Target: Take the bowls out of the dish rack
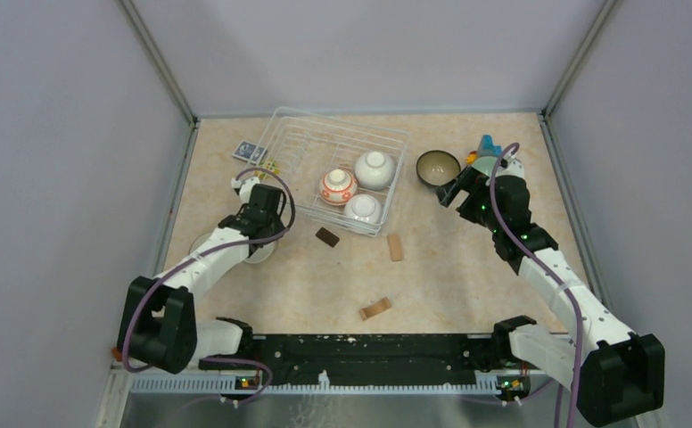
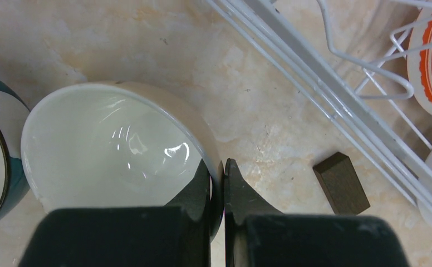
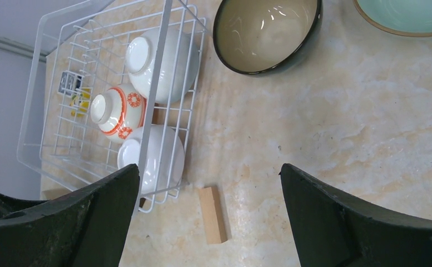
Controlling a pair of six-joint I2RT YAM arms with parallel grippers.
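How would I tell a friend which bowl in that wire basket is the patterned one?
Find the large white wire dish rack at the far middle of the beige table. Three small round ceramic bowls cluster at its right end; the patterned bowl is leftmost. Unlike the two plain white bowls beside it, it alone carries orange-red bands and flowers.

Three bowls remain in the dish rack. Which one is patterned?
The orange-red patterned bowl, leftmost in the dish rack; the far bowl and near bowl are plain white.
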